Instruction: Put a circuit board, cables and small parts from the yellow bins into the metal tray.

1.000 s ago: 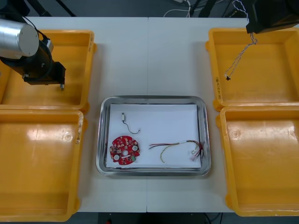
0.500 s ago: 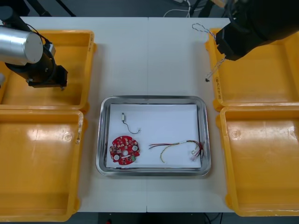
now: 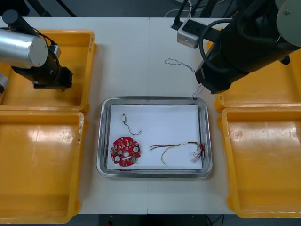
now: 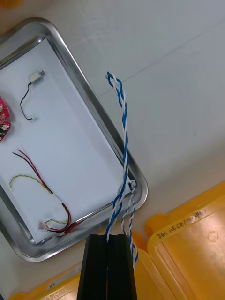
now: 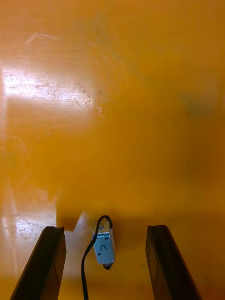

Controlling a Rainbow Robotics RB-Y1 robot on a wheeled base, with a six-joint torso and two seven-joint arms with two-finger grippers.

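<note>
cable (image 4: 124,140), twisted blue and white, hangs pinched in the right jaws over the far right corner of the tray (image 3: 153,100); it looks light and limp, best held near an end. left jaws stand wide astride a small part (image 5: 104,247) in the far left bin (image 3: 89,70).

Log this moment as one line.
right pincer: shut on blue-white cable, beside far right corner of tray | left pincer: open over small metal part in yellow bin

surface: light table (image 3: 131,61); seam down its middle | beyond: dark grey floor (image 3: 117,7) (past far edge)
</note>
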